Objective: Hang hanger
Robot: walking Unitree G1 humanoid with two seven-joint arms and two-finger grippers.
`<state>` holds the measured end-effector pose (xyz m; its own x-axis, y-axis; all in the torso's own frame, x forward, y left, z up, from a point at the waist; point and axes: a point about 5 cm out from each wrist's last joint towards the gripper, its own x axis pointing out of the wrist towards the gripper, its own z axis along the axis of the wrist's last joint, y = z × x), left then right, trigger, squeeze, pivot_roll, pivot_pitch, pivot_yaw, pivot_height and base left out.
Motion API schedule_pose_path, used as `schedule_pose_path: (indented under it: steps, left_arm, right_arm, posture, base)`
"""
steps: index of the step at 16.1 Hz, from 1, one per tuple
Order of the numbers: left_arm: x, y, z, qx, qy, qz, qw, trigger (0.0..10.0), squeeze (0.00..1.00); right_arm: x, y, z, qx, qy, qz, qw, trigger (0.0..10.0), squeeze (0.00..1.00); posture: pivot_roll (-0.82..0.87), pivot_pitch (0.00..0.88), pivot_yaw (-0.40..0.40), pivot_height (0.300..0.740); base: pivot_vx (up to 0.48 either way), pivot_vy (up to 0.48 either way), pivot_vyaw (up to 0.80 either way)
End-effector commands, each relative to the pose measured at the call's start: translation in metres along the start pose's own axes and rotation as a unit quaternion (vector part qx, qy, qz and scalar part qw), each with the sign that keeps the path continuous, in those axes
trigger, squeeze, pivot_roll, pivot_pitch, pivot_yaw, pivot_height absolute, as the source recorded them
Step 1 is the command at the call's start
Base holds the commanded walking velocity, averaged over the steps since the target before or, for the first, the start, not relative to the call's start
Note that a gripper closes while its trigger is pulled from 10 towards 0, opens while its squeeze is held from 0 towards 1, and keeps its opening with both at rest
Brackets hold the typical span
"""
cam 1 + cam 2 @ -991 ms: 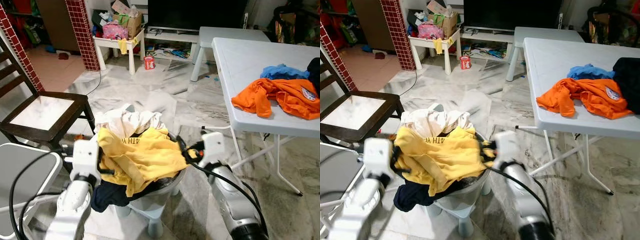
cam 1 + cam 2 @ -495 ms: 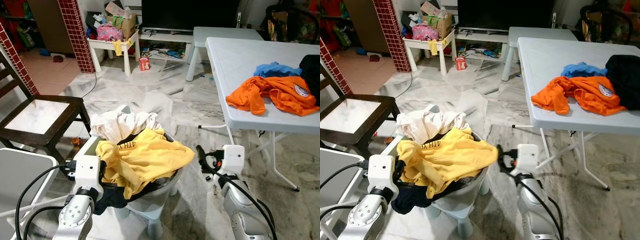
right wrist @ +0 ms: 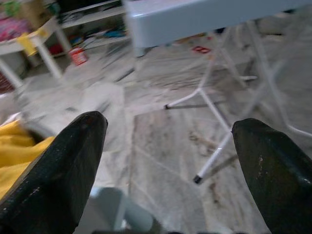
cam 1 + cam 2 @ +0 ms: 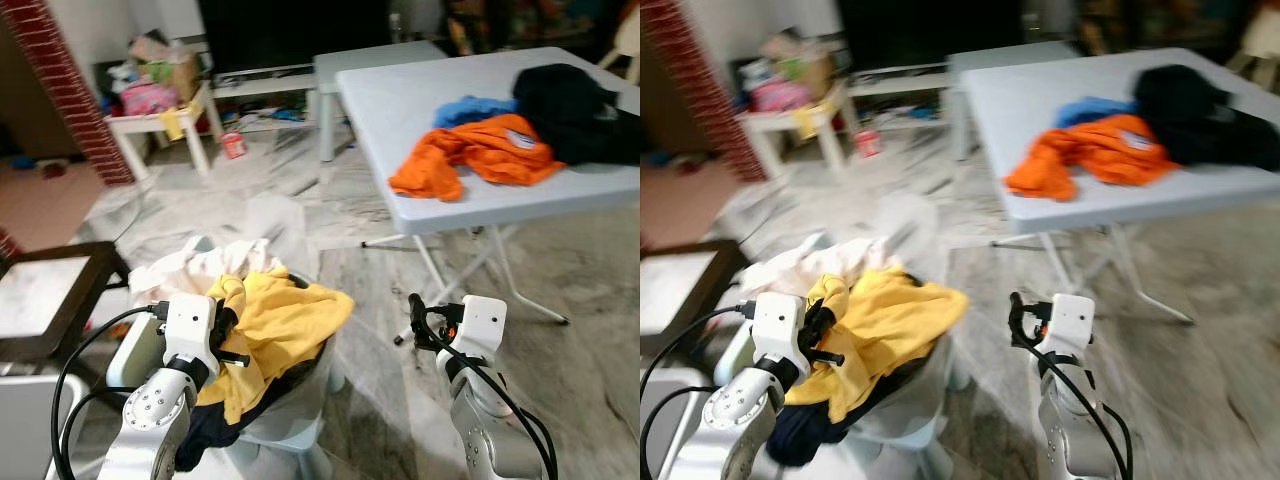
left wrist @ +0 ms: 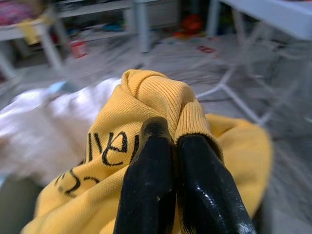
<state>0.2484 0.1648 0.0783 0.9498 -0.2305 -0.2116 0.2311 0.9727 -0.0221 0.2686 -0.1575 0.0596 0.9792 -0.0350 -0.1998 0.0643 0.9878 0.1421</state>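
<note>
A yellow shirt (image 4: 285, 318) with black lettering lies on top of a heap of clothes in a grey laundry basket (image 4: 300, 405) right in front of me. My left gripper (image 4: 232, 337) is at the basket's left side, shut on a bunched fold of the yellow shirt (image 5: 156, 95). The two black fingers (image 5: 148, 161) press together with the cloth pinched at their tips. My right gripper (image 4: 416, 322) hangs to the right of the basket, apart from the shirt, open with nothing between its fingers (image 3: 73, 151).
A white folding table (image 4: 410, 110) stands at the right with orange (image 4: 470, 150), blue (image 4: 475, 105) and black (image 4: 570, 95) garments on it; its legs (image 3: 214, 146) reach the floor near my right gripper. A dark chair (image 4: 50, 300) is at the left. A cluttered small table (image 4: 160, 110) stands behind.
The whole view has swung to the right. My right gripper has come away from the yellow shirt's edge and now stands open beside the basket. The left gripper keeps its hold.
</note>
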Motion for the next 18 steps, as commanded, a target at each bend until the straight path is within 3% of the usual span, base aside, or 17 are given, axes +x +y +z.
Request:
schedule_pose_path:
  steps: [1,4,10,18]
  left_arm:
    - [0.002,0.002,0.001,0.002,0.003,-0.005,1.000,10.0,0.00]
    - [0.010,-0.003,0.006,-0.013,-0.007,-0.007,1.000,10.0,0.00]
    - [0.012,-0.007,0.000,-0.051,-0.009,0.013,0.999,10.0,0.00]
    - [0.015,-0.010,-0.004,-0.059,-0.002,0.014,0.998,10.0,0.00]
  right_arm:
    - [0.003,0.007,0.004,0.008,-0.008,0.006,1.000,10.0,0.00]
    - [0.005,0.004,0.007,-0.001,-0.010,0.012,1.000,10.0,0.00]
    - [0.015,0.002,0.017,-0.046,-0.013,0.029,0.998,10.0,0.00]
    - [0.020,0.006,0.021,-0.044,-0.016,0.043,0.998,10.0,0.00]
  posture:
    - [-0.06,0.000,0.147,0.740]
    - [-0.07,0.000,0.124,0.740]
    - [-0.07,0.000,0.058,0.740]
    - [-0.08,0.000,0.050,0.740]
  base:
    - [0.000,0.000,-0.61]
    - [0.000,0.000,0.00]
    - [0.000,0.000,0.00]
    - [0.000,-0.294,0.00]
